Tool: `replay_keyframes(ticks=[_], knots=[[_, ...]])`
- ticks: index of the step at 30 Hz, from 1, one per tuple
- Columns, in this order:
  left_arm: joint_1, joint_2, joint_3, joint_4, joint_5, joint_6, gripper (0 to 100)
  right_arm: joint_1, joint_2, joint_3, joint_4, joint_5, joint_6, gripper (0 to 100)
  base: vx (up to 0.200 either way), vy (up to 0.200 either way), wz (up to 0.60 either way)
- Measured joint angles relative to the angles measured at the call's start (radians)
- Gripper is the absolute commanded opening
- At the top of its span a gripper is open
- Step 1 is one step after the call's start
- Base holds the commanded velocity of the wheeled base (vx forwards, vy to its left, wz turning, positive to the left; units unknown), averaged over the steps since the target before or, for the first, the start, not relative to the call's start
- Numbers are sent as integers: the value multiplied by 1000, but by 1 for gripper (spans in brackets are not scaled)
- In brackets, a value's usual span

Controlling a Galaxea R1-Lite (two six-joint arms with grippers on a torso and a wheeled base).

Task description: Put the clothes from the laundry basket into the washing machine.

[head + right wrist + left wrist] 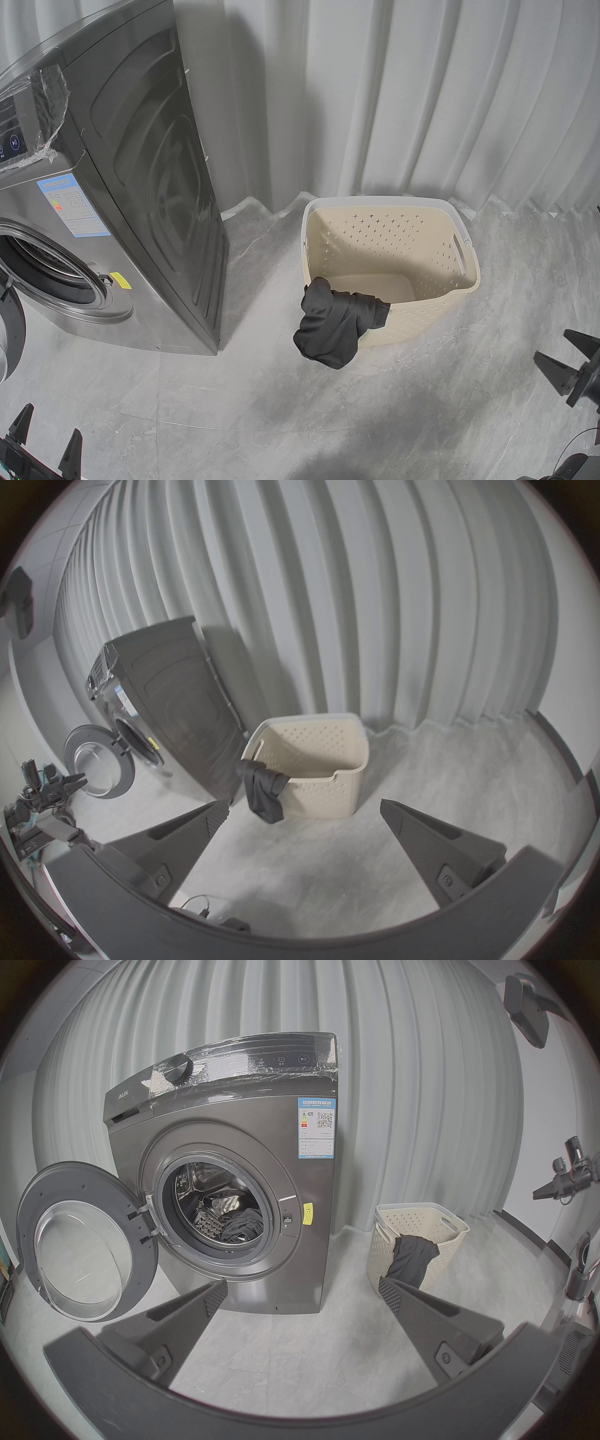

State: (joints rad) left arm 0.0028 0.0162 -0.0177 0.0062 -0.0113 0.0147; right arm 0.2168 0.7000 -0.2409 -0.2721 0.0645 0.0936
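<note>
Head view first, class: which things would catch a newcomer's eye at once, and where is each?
A dark grey garment hangs over the near rim of the cream perforated plastic laundry basket, trailing down its outer wall. To the left of the basket stands the grey front-loading washing machine, its round door swung open, with dark clothes already inside.

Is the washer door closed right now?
No, the door of the washer stands swung wide open, leaving the drum in plain sight.
</note>
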Motion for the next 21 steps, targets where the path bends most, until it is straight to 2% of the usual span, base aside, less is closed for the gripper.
replay_keyframes(ticks=[4,9,21], knots=[[0,0,0,0,0,-1,100,77,178,-26,-77,-8,21,100,0,0,0],[-1,0,0,0,-2,-9,100,139,328,-75,-123,-16,59,100,0,0,0],[-2,0,0,0,-3,-11,100,163,441,-96,-127,-19,70,100,0,0,0]])
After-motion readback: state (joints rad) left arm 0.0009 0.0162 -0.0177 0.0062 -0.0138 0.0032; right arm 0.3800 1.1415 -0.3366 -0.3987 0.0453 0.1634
